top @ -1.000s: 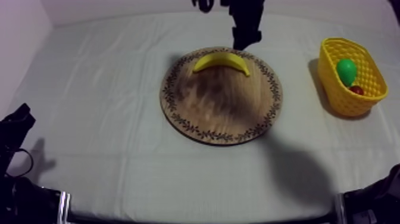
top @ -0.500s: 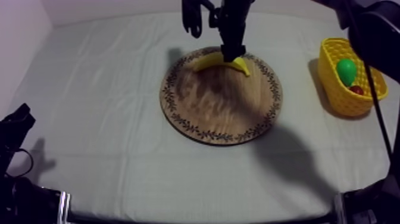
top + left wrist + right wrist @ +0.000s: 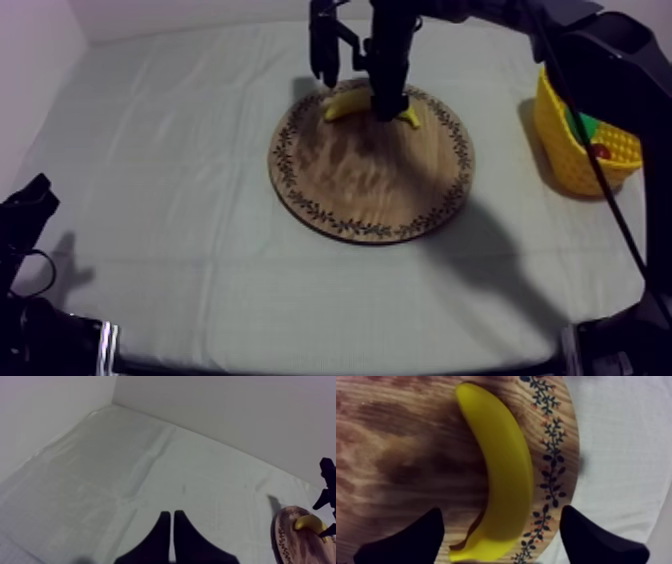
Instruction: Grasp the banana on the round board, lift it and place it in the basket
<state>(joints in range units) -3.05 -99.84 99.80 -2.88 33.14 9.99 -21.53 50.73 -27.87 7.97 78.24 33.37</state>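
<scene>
The yellow banana [image 3: 345, 104] lies on the far part of the round wooden board [image 3: 370, 175]. My right gripper [image 3: 388, 104] has come in from the upper right and is down over it. In the right wrist view the banana [image 3: 501, 466] runs along the board's patterned rim [image 3: 548, 466], and my right gripper [image 3: 501, 513] is open, one black finger on each side of its lower end. The yellow basket [image 3: 556, 140] stands at the right, partly behind the arm. My left gripper [image 3: 27, 212] rests low at the left, and its fingers [image 3: 171, 526] lie together, shut on nothing.
Inside the basket lie a green pear [image 3: 588, 124] and a small red fruit [image 3: 600, 150]. In the left wrist view the board's edge [image 3: 280, 536] with the banana [image 3: 307, 522] shows far off across bare cloth, beside my right gripper [image 3: 327, 501].
The right arm has swung in from behind the board and come down on the banana, so that its open fingers now straddle it. The banana, basket and left arm have stayed put.
</scene>
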